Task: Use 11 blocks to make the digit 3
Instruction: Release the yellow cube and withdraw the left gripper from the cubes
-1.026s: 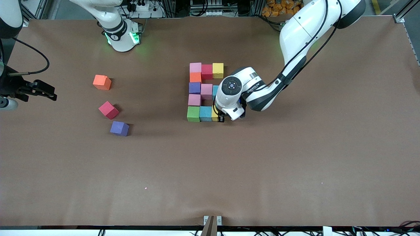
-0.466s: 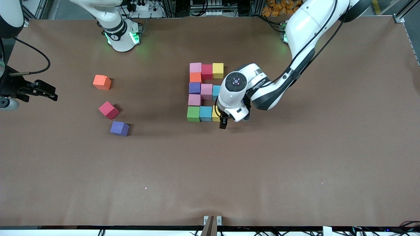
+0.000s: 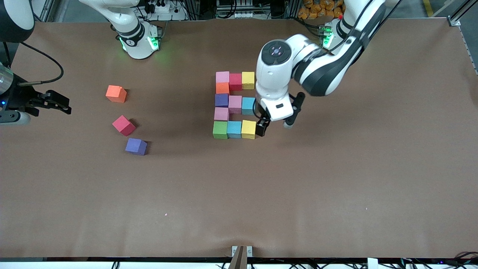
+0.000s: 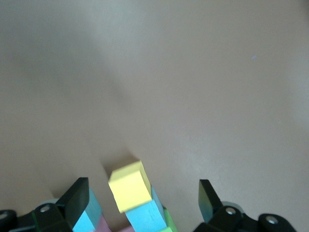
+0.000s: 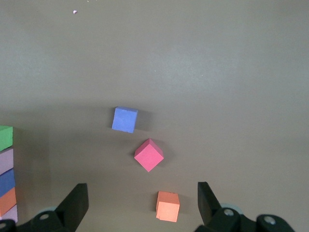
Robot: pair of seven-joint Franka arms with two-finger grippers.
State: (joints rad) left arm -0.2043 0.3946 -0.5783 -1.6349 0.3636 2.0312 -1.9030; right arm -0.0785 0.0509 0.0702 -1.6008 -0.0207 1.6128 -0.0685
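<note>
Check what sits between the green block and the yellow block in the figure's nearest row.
A light blue block sits between the green block and the yellow block, touching both, seen in the front view.

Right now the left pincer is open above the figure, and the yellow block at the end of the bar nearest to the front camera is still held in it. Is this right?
Not quite. The left pincer is open, but holds nothing: the yellow block lies on the table, closing the bar beside the light blue block. The front view shows it, and the left wrist view shows it free between the open fingers.
</note>
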